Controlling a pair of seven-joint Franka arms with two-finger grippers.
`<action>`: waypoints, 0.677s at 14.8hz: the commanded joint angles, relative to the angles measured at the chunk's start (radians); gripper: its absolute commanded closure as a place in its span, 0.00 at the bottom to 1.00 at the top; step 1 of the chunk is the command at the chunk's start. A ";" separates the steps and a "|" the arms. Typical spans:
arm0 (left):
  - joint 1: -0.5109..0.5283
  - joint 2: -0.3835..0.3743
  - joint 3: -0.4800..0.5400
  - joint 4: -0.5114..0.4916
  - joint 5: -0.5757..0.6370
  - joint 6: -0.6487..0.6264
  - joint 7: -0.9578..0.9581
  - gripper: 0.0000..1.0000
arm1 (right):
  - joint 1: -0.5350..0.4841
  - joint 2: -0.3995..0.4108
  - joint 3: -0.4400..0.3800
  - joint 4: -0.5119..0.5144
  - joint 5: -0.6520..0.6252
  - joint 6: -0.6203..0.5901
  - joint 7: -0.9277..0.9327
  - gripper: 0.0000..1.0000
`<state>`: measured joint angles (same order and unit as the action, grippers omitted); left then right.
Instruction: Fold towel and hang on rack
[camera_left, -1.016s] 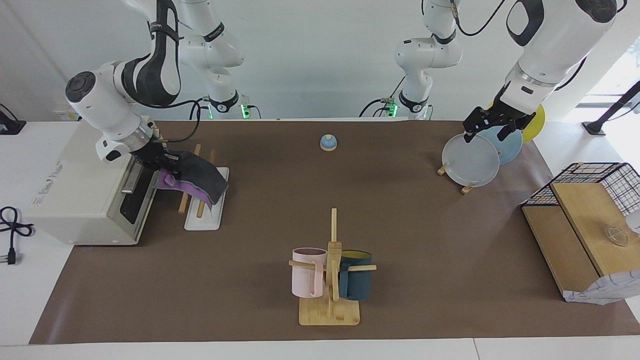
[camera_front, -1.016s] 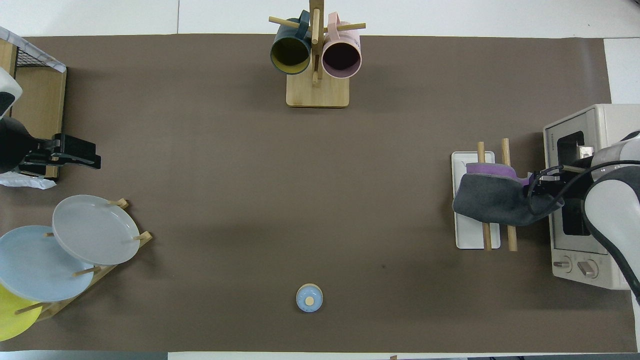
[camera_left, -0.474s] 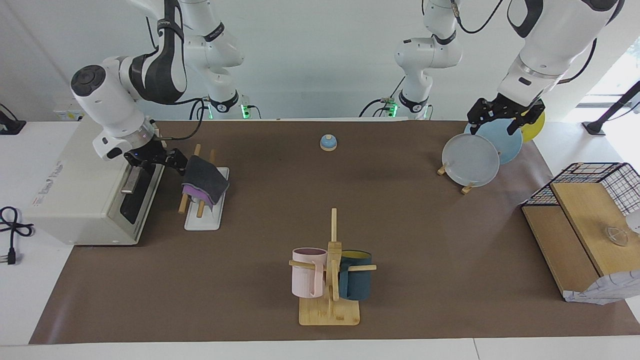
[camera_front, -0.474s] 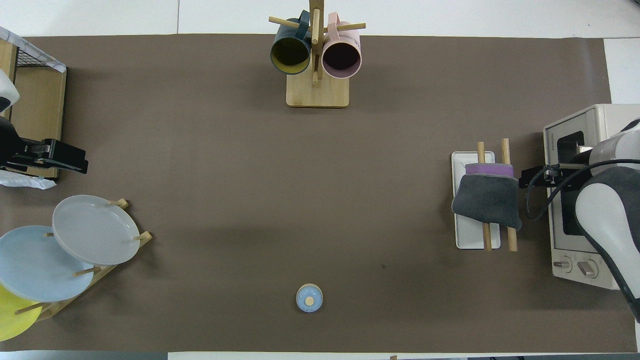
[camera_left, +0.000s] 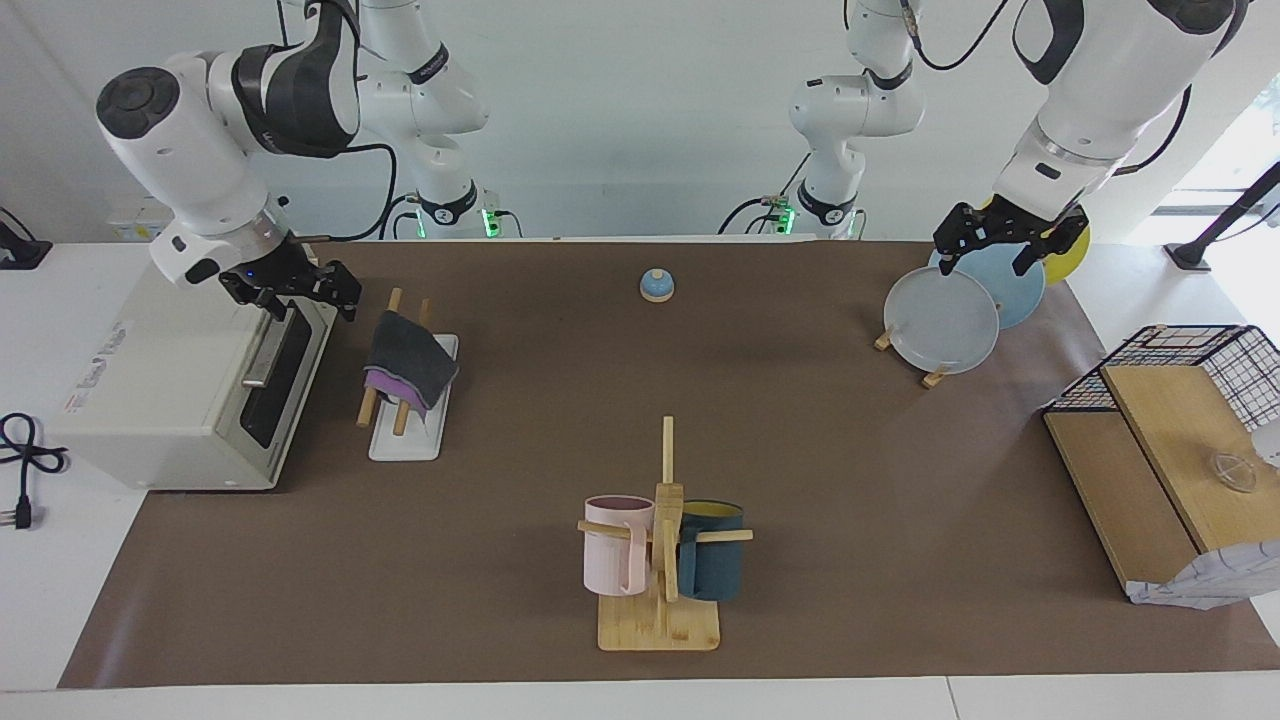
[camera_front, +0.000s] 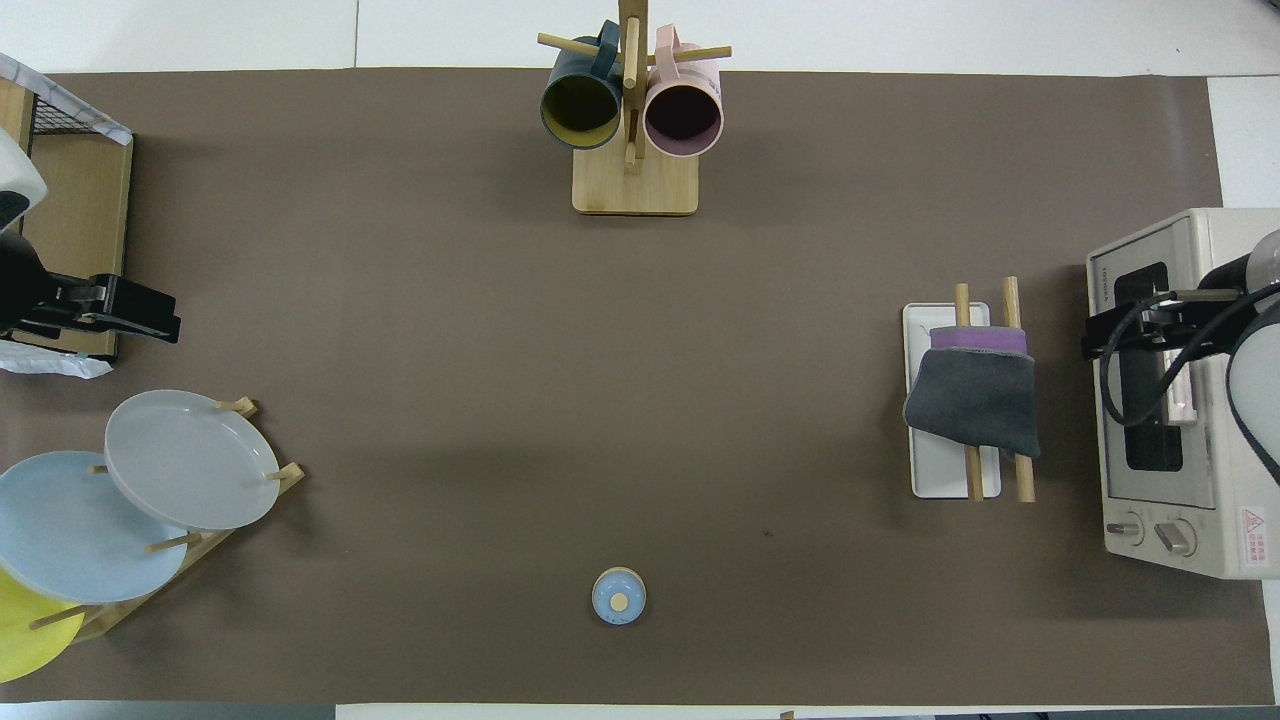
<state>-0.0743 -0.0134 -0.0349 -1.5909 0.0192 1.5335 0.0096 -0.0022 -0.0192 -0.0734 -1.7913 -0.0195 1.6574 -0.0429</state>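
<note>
Towel folded and draped over both wooden rods of the rack, dark grey face up, a purple edge showing along the fold — hanging free, no gripper touching it. Rack standing on the desk toward the right arm's end, just beside the toaster oven. Right gripper released and empty, fingers spread, raised over the oven's top front edge, apart from the towel. Left gripper also released and empty, fingers apart, waiting in the air over the plates in the plate stand at the left arm's end. Mug stand with a pink mug and a dark teal mug at the desk's edge farthest from the robots, midway along. Small blue bell near the robots' edge — well apart from everything else. Wire basket with wooden boards at the left arm's end.
</note>
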 joint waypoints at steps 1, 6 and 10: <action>-0.008 0.001 0.012 -0.008 0.013 0.053 0.009 0.00 | 0.002 0.077 0.009 0.143 -0.025 -0.080 -0.008 0.00; -0.008 -0.004 0.010 -0.015 0.013 0.051 0.009 0.00 | 0.037 0.093 0.024 0.207 -0.002 -0.145 0.003 0.00; -0.005 -0.007 0.010 -0.018 0.007 0.054 0.009 0.00 | 0.036 0.093 0.020 0.213 -0.013 -0.119 0.003 0.00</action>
<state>-0.0741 -0.0108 -0.0336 -1.5915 0.0192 1.5655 0.0096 0.0409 0.0621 -0.0550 -1.6038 -0.0244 1.5360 -0.0423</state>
